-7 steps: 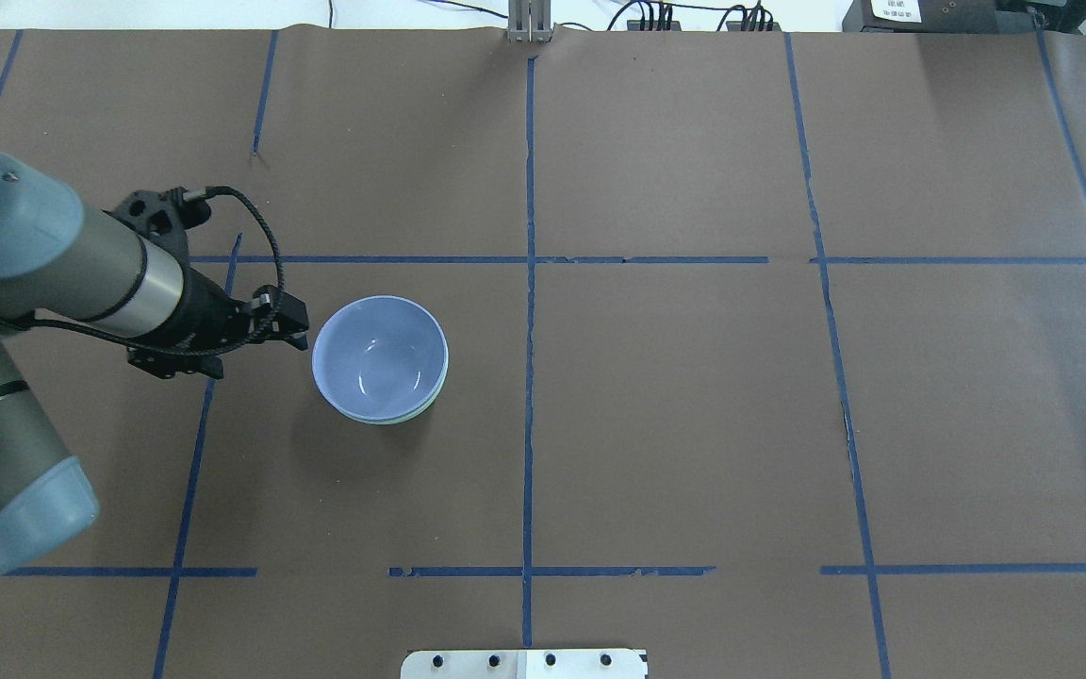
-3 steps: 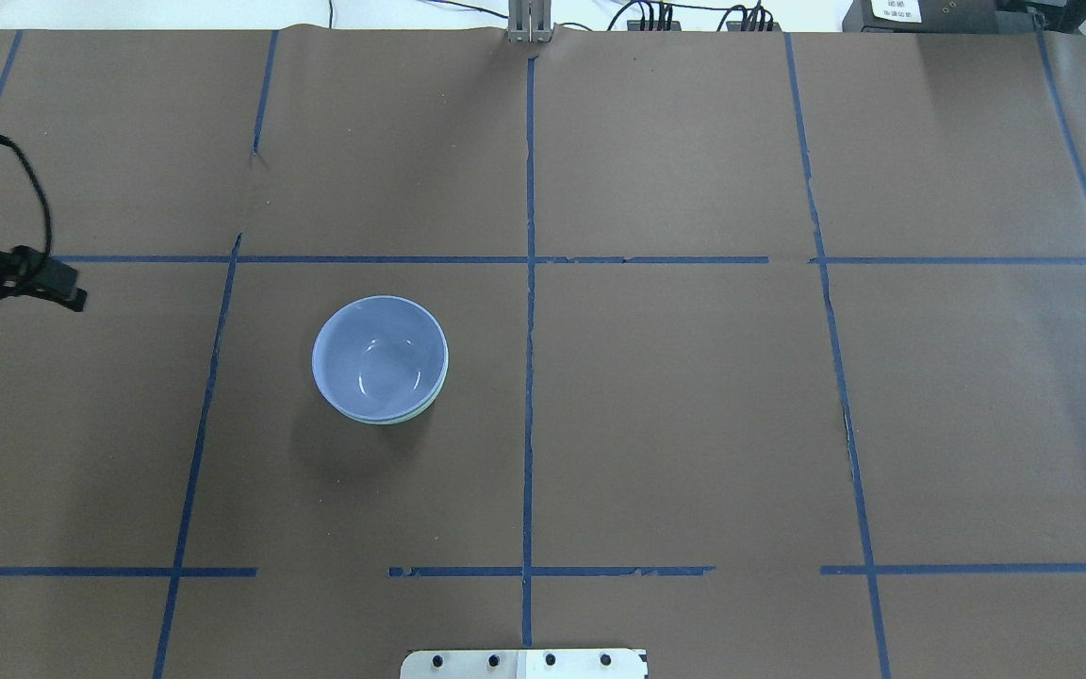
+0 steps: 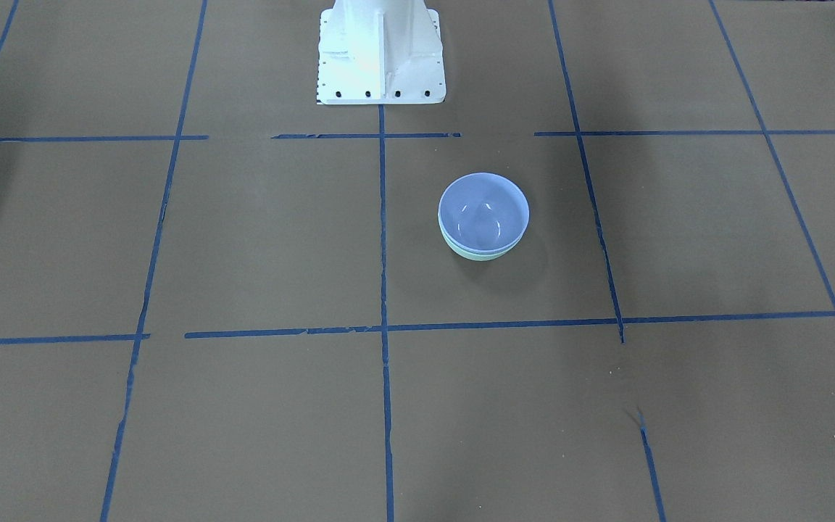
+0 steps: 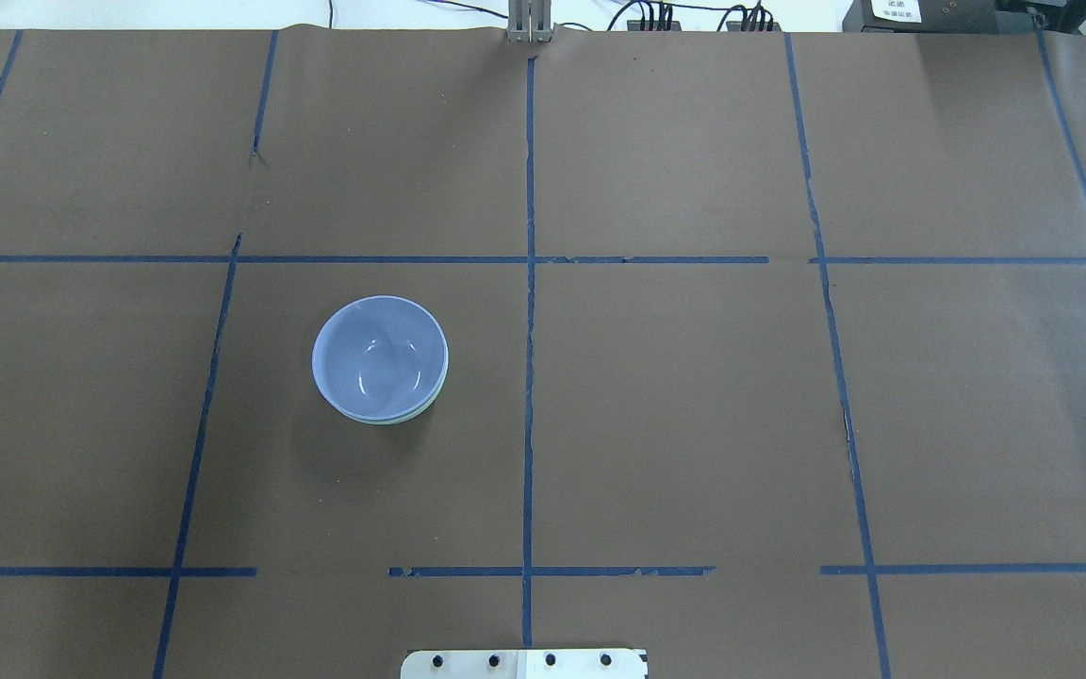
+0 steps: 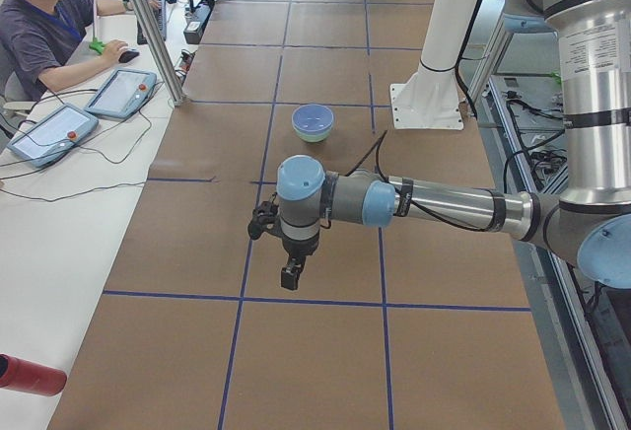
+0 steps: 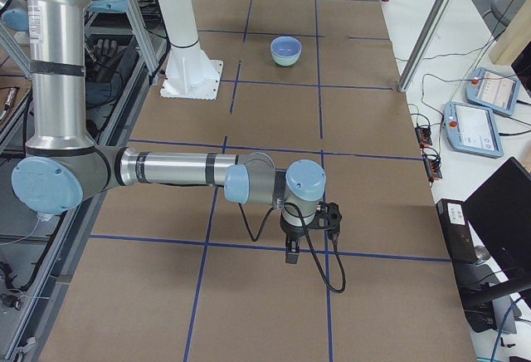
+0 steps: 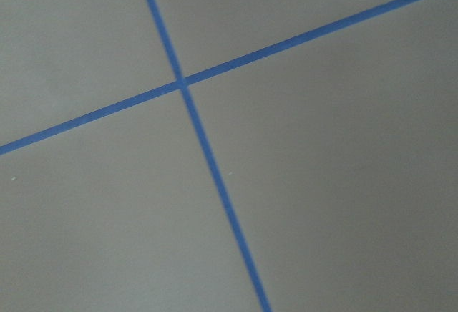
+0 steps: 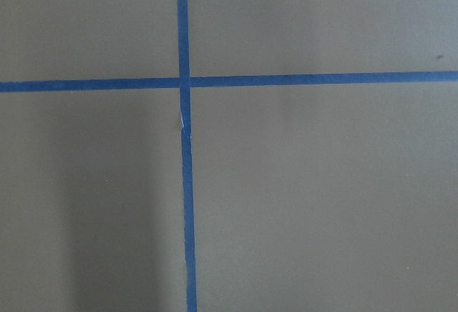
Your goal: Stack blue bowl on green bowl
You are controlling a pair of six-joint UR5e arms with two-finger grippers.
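Observation:
The blue bowl sits nested inside the green bowl, left of the table's centre line. Only a thin mint rim of the green bowl shows under it. The front-facing view shows the blue bowl in the green bowl. The pair also shows far off in the left view and the right view. My left gripper points down over bare paper, far from the bowls; I cannot tell if it is open or shut. My right gripper hangs likewise at the other end; I cannot tell its state.
Brown paper with blue tape lines covers the table. The white robot pedestal stands at the near edge. An operator, tablets and a metal post are beside the table. Both wrist views show only paper and tape.
My left arm has drawn back from beside the bowls to the left and has left the overhead view. The stacked bowls have not moved.

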